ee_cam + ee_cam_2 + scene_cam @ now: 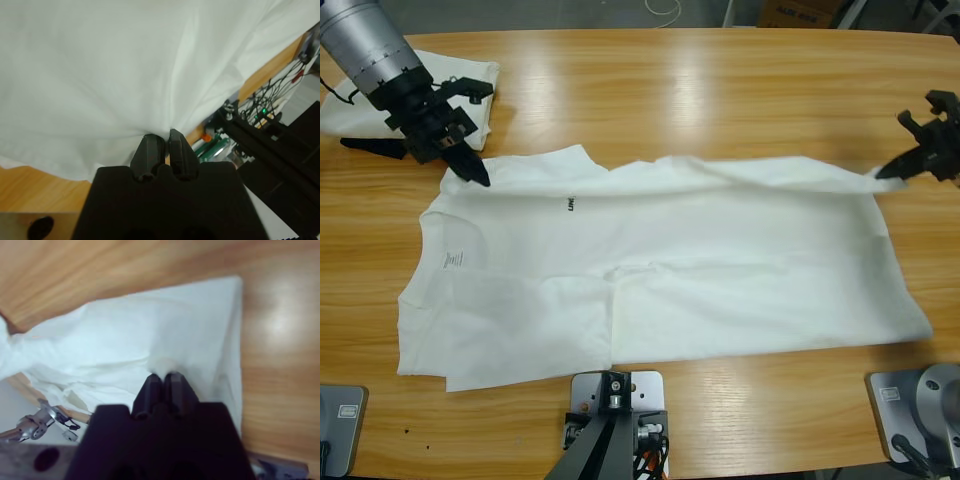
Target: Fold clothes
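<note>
1. The desk [720, 90] carries everything. There is no box, basket or other container on it, so nothing there is stored in anything
2. A white T-shirt [720, 260] lies spread across the middle of the desk, neck towards the left arm's end, its far long edge raised and stretched between the two arms. Small black lettering [568, 204] shows near that edge
3. A second white garment [350, 110] lies folded at the far corner, partly under the left arm, apart from the spread shirt
4. The left gripper [475, 172] has its jaws clamped on the shoulder corner of the shirt; the right gripper [890, 172] has its jaws pinched on the hem corner
5. Judged step: a lengthwise fold is starting. The next move calls for both arms to carry the held edge together, level and taut, over to the near edge
</note>
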